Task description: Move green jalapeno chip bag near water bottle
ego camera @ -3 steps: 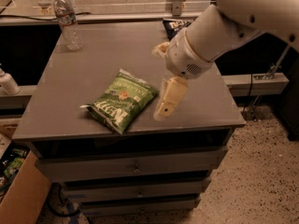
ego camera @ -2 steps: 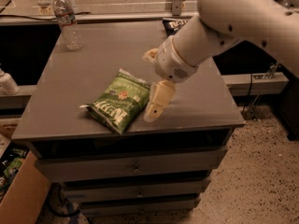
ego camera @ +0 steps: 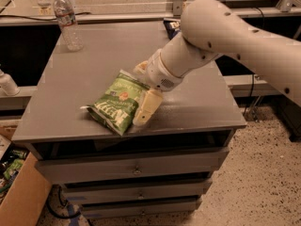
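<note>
The green jalapeno chip bag (ego camera: 117,102) lies flat near the front edge of the grey cabinet top (ego camera: 197,98), left of centre. The water bottle (ego camera: 68,22) stands upright at the far left corner, well apart from the bag. My gripper (ego camera: 144,89) is at the bag's right end, low over the top. It is open, with one cream finger (ego camera: 146,108) on the near side and the other (ego camera: 140,68) on the far side, so the bag's right edge lies between them. The white arm (ego camera: 221,36) reaches in from the upper right.
A dark blue bag (ego camera: 170,26) lies at the back of the top, partly behind the arm. An opaque white bottle (ego camera: 7,84) sits on a ledge at the left. A cardboard box (ego camera: 19,197) stands on the floor at the lower left. Drawers (ego camera: 136,168) are below.
My gripper has moved left and down from the bare right part of the top to the bag's right edge. The bag and the bottle have not moved.
</note>
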`<state>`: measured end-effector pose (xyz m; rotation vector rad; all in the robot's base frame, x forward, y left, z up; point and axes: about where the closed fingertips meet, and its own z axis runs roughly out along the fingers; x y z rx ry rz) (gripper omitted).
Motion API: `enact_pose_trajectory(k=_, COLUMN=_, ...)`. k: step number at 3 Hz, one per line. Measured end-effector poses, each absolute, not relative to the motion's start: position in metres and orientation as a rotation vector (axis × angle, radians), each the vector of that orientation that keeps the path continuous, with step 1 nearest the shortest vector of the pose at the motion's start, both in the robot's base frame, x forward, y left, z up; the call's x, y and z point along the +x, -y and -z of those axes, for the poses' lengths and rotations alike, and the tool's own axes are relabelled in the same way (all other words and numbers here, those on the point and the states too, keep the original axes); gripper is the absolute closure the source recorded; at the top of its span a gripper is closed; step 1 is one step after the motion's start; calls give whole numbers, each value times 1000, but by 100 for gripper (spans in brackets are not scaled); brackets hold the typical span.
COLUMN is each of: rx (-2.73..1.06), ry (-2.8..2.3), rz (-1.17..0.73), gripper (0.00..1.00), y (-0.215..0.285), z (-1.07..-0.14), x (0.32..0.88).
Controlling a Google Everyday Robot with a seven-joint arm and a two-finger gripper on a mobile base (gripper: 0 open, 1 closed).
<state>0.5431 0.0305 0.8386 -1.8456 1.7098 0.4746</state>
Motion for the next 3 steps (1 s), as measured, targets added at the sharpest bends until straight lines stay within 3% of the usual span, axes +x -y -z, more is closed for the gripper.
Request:
enact_pose_trajectory(k=1, rx=-1810, ry=-1725, rz=-487, gripper=26, y=-37, z=-832, x=547)
enact_pose_trajectory(k=3, rx=-1748, ry=-1747, rz=-474, gripper=73, y=-40, z=-850, x=551)
